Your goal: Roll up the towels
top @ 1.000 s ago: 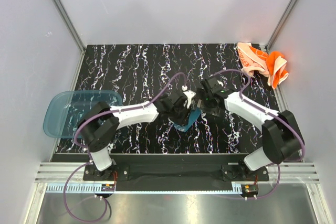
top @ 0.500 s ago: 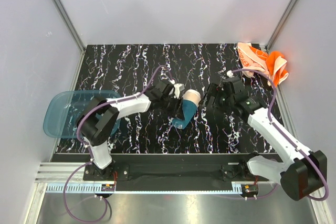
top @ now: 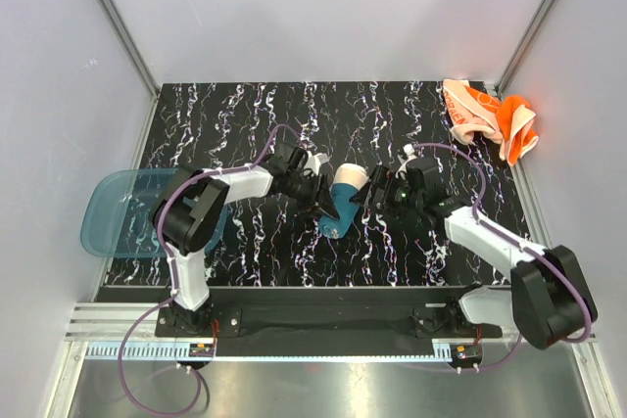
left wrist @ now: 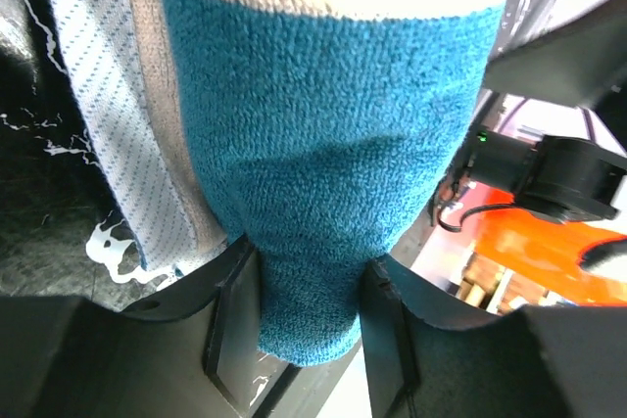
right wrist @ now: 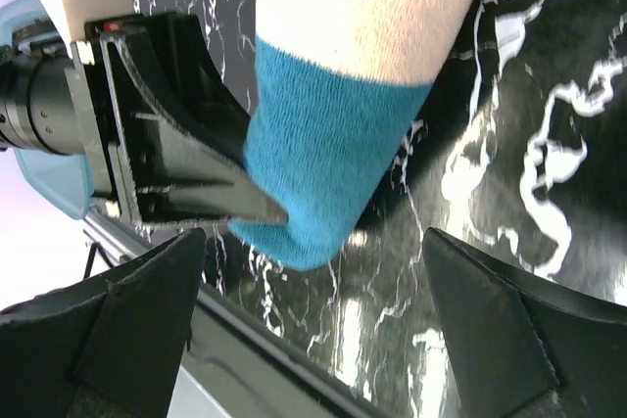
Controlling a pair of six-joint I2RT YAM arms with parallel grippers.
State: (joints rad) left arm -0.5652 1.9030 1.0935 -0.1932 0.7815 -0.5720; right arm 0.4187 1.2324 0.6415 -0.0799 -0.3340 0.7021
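Note:
The teal-blue towel (top: 341, 201) is rolled into a thick tube with a cream end, lying mid-table between the two arms. My left gripper (top: 323, 200) is shut on the roll's teal end; the left wrist view shows the towel (left wrist: 323, 173) pinched between both black fingers (left wrist: 235, 325). My right gripper (top: 377, 195) is open just right of the roll, not touching it; in the right wrist view the roll (right wrist: 338, 134) lies ahead of my wide-spread fingers (right wrist: 147, 305). The orange towel (top: 490, 119) lies crumpled at the far right corner.
A translucent blue plastic tray (top: 127, 208) sits at the table's left edge. The black marbled table top (top: 245, 124) is bordered by grey walls at the back and sides. The metal rail runs along the near edge (top: 323, 325).
The left gripper has stayed almost in place with the teal roll in it. The right gripper has turned, staying close to the roll's right side.

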